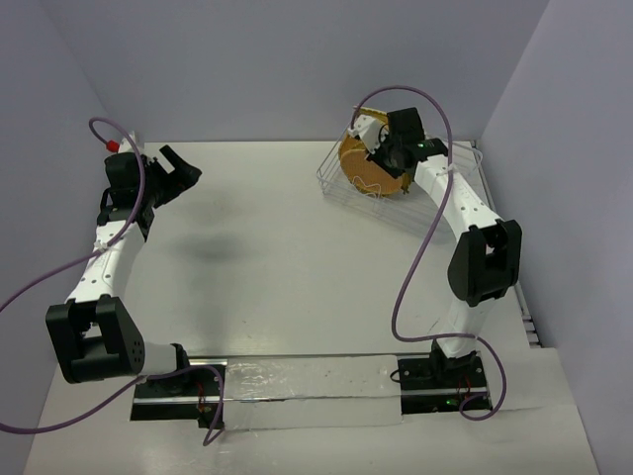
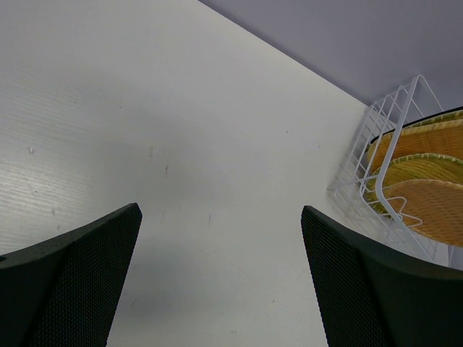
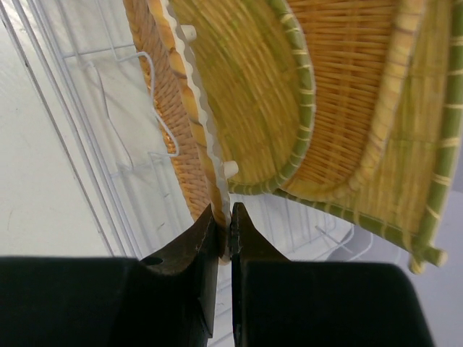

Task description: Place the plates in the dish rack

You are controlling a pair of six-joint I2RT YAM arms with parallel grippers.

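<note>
On my overhead feed the dish rack (image 1: pixel 331 184) stands at the far right of the worktop (image 1: pixel 277 257), with woven-look plates (image 1: pixel 366 170) standing on edge inside it. My right gripper (image 1: pixel 383 158) is reached in over the rack, right against those plates. From the right wrist camera, the right gripper (image 3: pixel 225 217) has its jaws drawn almost together, pinching a thin white wavy strip (image 3: pixel 206 123) that runs along the rim of an orange plate (image 3: pixel 168 108). I cannot tell whether that strip belongs to the plate or to the rack's wires (image 3: pixel 79 144). To the right of the orange plate lean yellow plates with green-trimmed rims (image 3: pixel 246 87), overlapping one another. My left gripper (image 1: pixel 186 161) hangs over the far left of the worktop, well apart from the rack. Its wrist view shows the left gripper (image 2: pixel 221 211) with jaws spread wide and nothing between them, only bare worktop (image 2: pixel 181 108) below. The rack (image 2: pixel 376 144) sits at the right edge of that view, with an orange plate (image 2: pixel 434 210) and a yellower one (image 2: pixel 427 137) showing through the wires.
</note>
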